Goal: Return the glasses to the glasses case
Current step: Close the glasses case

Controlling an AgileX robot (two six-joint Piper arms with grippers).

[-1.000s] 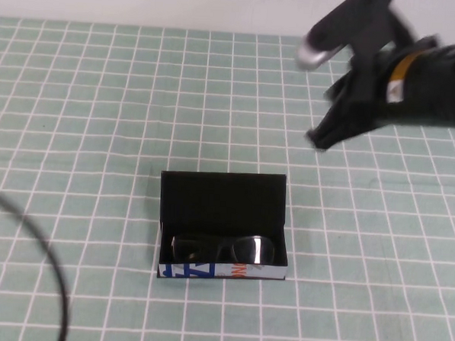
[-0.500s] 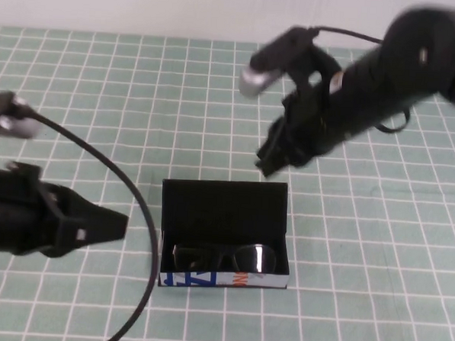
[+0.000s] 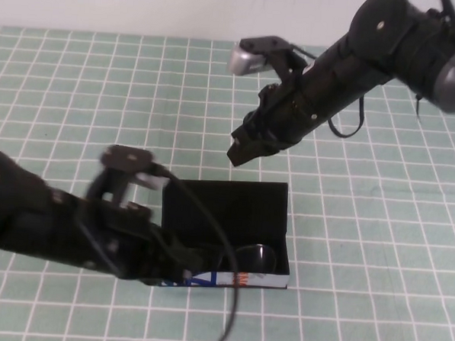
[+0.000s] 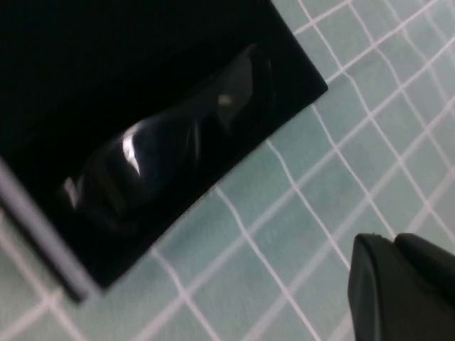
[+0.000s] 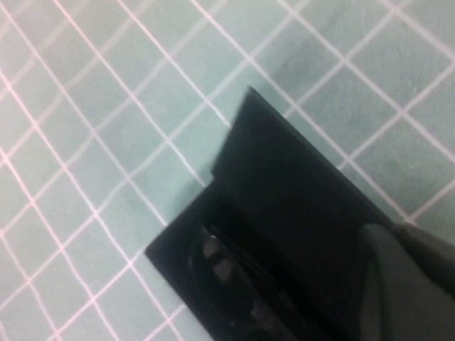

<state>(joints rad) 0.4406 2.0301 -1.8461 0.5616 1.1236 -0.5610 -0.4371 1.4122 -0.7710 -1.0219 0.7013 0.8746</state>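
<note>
- The bench (image 3: 72,86) is covered with a pale green mat ruled in a white grid.
- The glasses case (image 3: 227,209) stands open near the middle of the bench, its flat black lid tipped up at the far side and its white front side, printed in blue and orange, facing the robot.
- The glasses (image 3: 255,257) lie inside the case, along its front wall. In the high view only the right lens and part of the frame show; the rest is hidden behind the left arm.
- In the left wrist view the glasses (image 4: 163,145) show as a dark glossy pair lying in the black lining, with light glinting on the lenses.
- The left gripper (image 3: 178,261) reaches in from the robot's left, low over the bench, and sits at the left front corner of the case. It is blurred and dark against the case; its fingers are closed together, but I cannot tell whether it touches the case.
- A black cable (image 3: 221,269) loops from the left arm down across the front of the case.
- The right gripper (image 3: 240,152) hangs above the bench just beyond the far edge of the lid, pointing down toward it, clear of the case. Its fingers are closed together and hold nothing.
- In the right wrist view the case (image 5: 284,213) lies below, the raised lid uppermost and the glasses (image 5: 227,273) faintly visible in the open tray.
</note>
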